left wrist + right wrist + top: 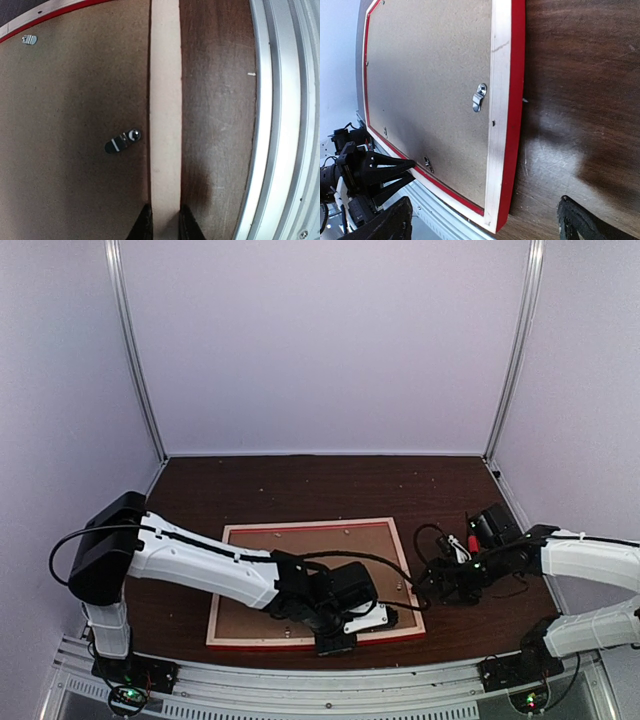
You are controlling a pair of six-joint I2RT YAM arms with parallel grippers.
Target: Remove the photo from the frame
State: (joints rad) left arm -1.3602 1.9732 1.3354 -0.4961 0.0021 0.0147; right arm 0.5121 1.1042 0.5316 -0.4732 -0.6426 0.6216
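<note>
The frame [300, 644] lies face down on the dark table, red on its sides with a pale wood rim [165, 100]. A brown backing board [300, 570] fills it and hides the photo. My left gripper [336, 640] is at the frame's near edge. Its fingertips [144, 225] press either side of the pale rim, beside a black turn clip [122, 141]. My right gripper [440, 585] is wide open, low by the frame's near right corner [512, 125]. Its fingers [580, 222] stand far apart. A metal turn clip sits on the board.
An aluminium rail [280, 125] runs along the table's near edge, close to the frame. Cables [450, 545] loop at the right wrist. Pale enclosure walls stand at the back and sides. Another clip [29, 39] sits near the frame's far corner.
</note>
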